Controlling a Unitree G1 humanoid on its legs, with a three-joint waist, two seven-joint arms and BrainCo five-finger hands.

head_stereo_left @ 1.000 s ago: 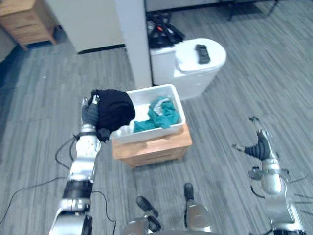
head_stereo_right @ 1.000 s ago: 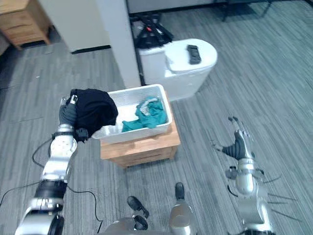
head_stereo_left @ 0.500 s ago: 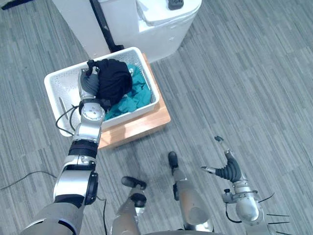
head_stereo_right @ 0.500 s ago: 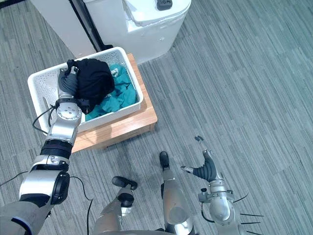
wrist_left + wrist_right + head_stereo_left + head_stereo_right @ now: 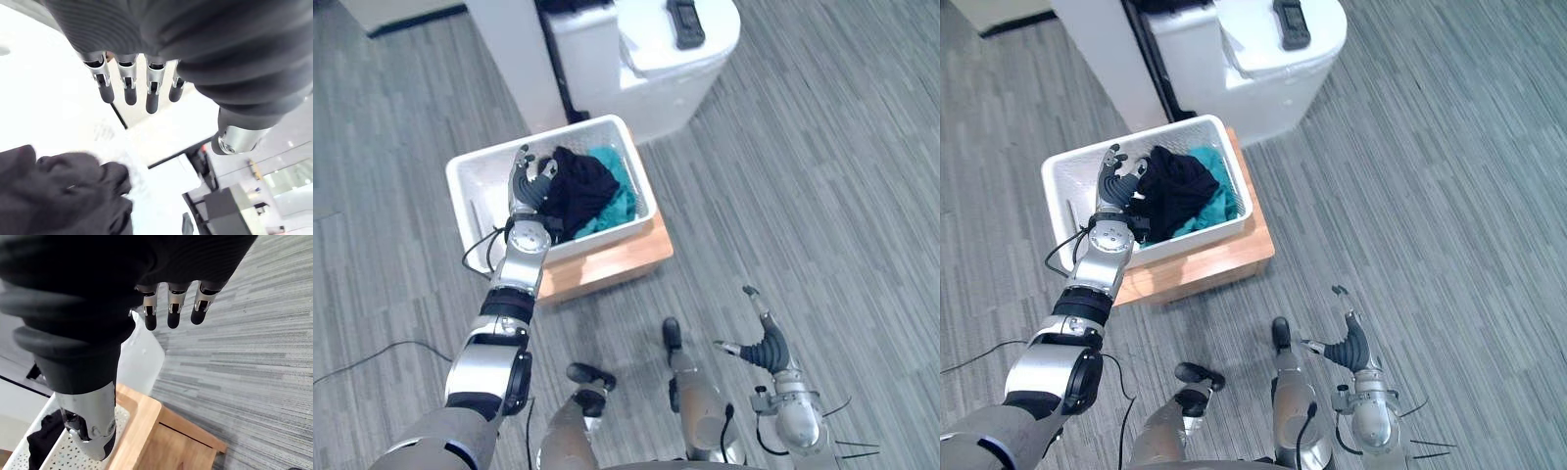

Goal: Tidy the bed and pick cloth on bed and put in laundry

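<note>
Left eye view had my left hand [image 5: 527, 184] raised over the white basket [image 5: 540, 134] at 11 o'clock, its fingers [image 5: 128, 91] straight and spread apart, clamped on nothing. The black cloth [image 5: 579, 186] lay inside the basket, just beside that hand at its 3 o'clock, heaped on a teal cloth [image 5: 619, 199]. The basket sat on a wooden stand [image 5: 619, 259]. My right hand [image 5: 767, 346] hung at 5 o'clock above the floor [image 5: 822, 196], its fingers apart too.
</note>
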